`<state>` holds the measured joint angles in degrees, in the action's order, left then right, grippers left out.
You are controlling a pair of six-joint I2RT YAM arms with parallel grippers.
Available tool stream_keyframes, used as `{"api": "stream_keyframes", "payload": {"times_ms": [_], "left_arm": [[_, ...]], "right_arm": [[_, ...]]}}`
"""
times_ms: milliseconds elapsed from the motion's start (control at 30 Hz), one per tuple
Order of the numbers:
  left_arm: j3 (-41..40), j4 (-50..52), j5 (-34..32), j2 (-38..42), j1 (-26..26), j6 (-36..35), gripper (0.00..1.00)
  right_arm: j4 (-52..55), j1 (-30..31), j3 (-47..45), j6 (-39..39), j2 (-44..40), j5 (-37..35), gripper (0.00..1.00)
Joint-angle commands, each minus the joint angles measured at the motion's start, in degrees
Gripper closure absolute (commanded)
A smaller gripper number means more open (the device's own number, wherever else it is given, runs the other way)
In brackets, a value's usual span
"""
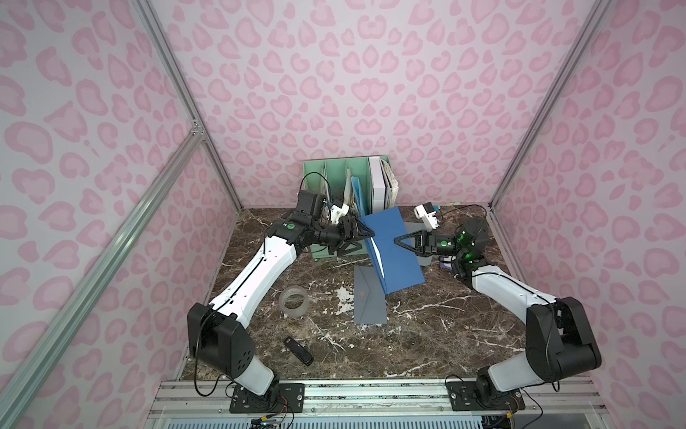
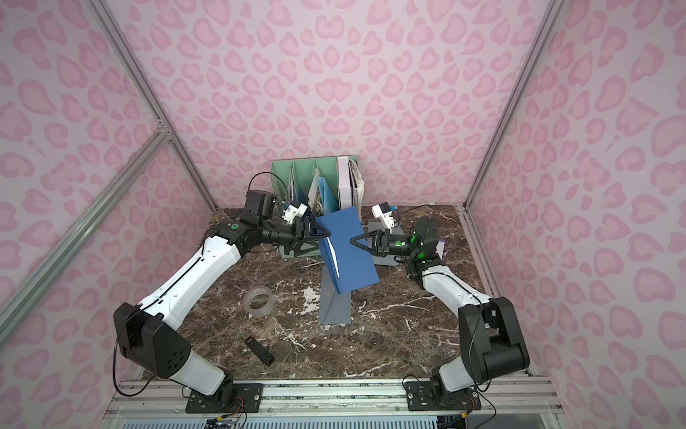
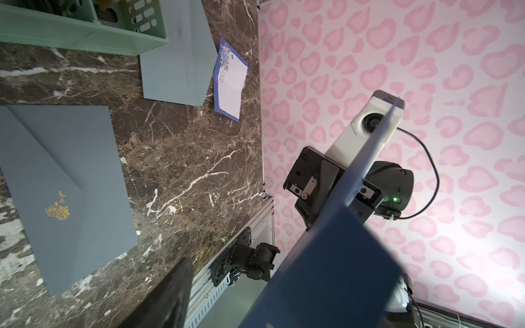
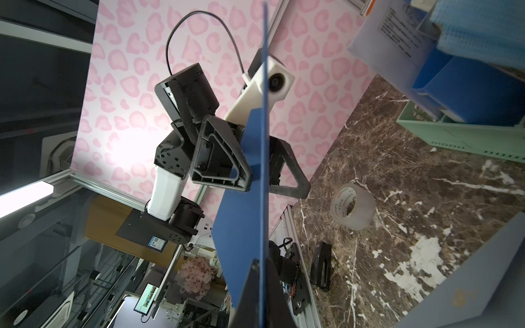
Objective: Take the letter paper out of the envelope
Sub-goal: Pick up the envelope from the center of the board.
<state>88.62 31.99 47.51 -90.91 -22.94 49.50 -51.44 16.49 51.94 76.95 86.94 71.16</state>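
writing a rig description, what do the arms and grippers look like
Left arm and right arm: white shells, black joints, green lights near the wrists, thin black cables. Left gripper and right gripper: black triangular fingers, white camera mounts.

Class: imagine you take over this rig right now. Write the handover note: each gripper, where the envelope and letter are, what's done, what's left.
Left gripper: open, fingers either side of the blue envelope at its open edge, gripping nothing.
Right gripper: shut on the envelope's opposite side, holding it in the air above the table.
Letter: inside the envelope; a white strip shows at the opening.
Done: envelope lifted and held out to the left gripper.
Left: close the left fingers on the letter, pull it out, set it down.
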Motion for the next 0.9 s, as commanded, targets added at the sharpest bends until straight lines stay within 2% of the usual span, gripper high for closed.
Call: {"api": "stream_keyframes", "payload": {"times_ms": [0,100,167,267,400,533,667,867], "left_arm": [[1.22,-2.9,2.81,-0.24,0.18,-0.63,0.35],[1.82,-1.16,2.14,-0.58,0.73,-1.51,0.49],[1.13,-1.11,0.79,0.2,1.2,-2.07,0.55],[-0.91,-6.18,1.56,1.09,2.16,0.16,0.62],[-1.34,-11.86,3.96,0.77,2.55,2.89,0.73],[-1.91,-18.59,7.52,-0.4,2.55,6.92,0.76],[-2.22,-20.05,9.07,-0.73,2.55,7.44,0.78],[-2.06,-21.75,9.11,-1.78,2.37,8.69,0.78]], "right_arm": [[-8.39,-0.05,0.57,6.11,0.58,0.53,0.97],[-9.12,-0.59,1.03,7.33,0.91,0.42,0.96],[-10.86,-0.8,1.19,9.0,1.29,0.41,0.97],[-14.4,-0.76,0.86,12.24,1.89,0.29,0.97],[-25.35,-1.05,-0.87,21.09,3.04,-1.74,0.97],[-37.62,-1.14,-1.92,30.83,5.91,-3.55,0.97],[-50.08,-1.83,-1.78,40.97,9.37,-6.18,0.97],[-46.82,-1.38,0.34,38.8,8.78,-4.9,0.96]]}}
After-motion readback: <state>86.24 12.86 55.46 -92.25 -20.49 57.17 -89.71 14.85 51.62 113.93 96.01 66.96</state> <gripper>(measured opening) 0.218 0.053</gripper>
